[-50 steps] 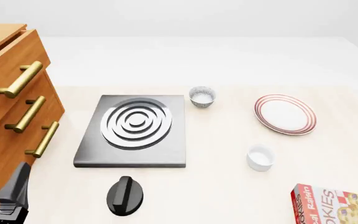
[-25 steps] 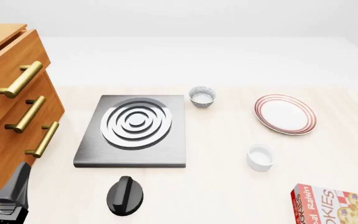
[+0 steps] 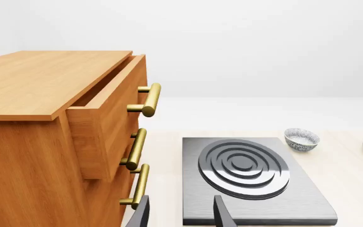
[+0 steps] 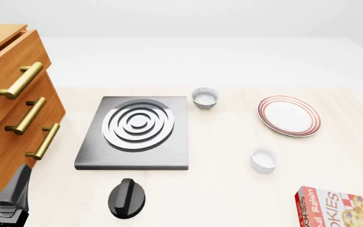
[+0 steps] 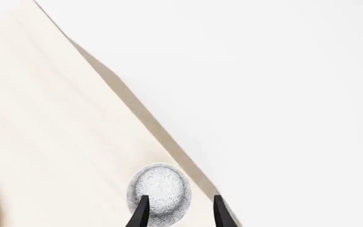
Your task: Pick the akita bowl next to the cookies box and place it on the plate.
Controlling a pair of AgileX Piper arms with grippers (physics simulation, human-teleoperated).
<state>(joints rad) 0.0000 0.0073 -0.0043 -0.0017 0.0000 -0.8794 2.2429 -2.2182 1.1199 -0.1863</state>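
Honestly, nothing on the tabletop (image 4: pixel 232 189) has budged over the last second. From the front, the plate (image 4: pixel 289 116), the white cup (image 4: pixel 263 159), the cookie box (image 4: pixel 339 208) and the patterned bowl by the stove (image 4: pixel 205 98) sit exactly where they were. The left end effector (image 3: pixel 180 215) is parked low at the near left corner by the dresser (image 3: pixel 36 142), just like before. Its fingers are spread and there's nothing between them.

So no progress to report yet. The bowl by the stove is well away from the cookie box, so I don't think it's the one we want.

The interesting bit is the right wrist camera. It shows a second bowl (image 5: pixel 159 189) close to the tabletop's edge, sitting free on the wood. It's just ahead of the right end effector (image 5: pixel 179 210), whose fingers are parted, not clamped on anything. One finger overlaps the bowl's near side, and the other looks clear of it. A sliver of the plate's red rim shows at the edge of that view, so the plate is near.

That second bowl doesn't show in the front view at all, and the cookie box isn't in the wrist shot. So I can't say for sure it's the one next to the box, but it's my best guess.

If so, the arm is lined up but hasn't committed. The pick is still to do, and so is the whole carry to the plate.
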